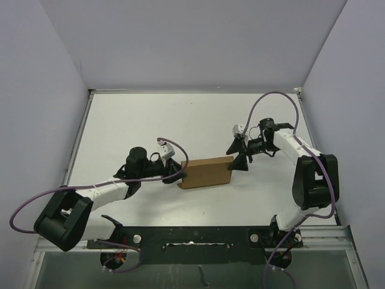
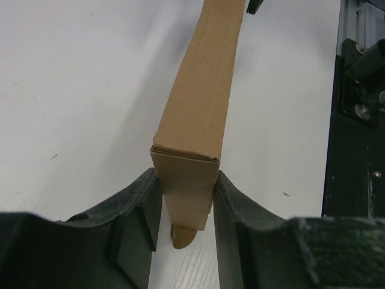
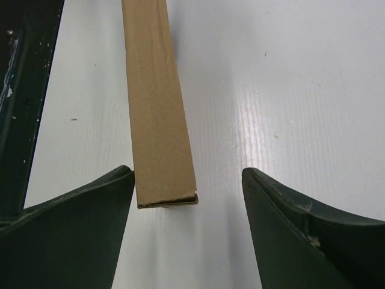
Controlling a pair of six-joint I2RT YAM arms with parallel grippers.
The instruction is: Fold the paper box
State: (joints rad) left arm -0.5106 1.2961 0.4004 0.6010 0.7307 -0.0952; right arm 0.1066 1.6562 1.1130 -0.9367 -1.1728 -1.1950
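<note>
Two grippers meet at opposite ends of a slim paper box (image 1: 206, 172) standing on its long narrow edge at mid-table. The left gripper (image 2: 185, 198) is clamped on one narrow end, apparently to steady the box and press that end shut. A rounded tuck tab (image 2: 182, 236) pokes out below, between the fingers. The right gripper (image 3: 187, 173) straddles the other end with fingers apart, one just beside the cardboard, gripping nothing. The box is matte brown cardboard, thin, rectangular and sharply creased. Beyond it, a smooth white table (image 1: 180, 120) runs to pale walls (image 1: 180, 42).
</note>
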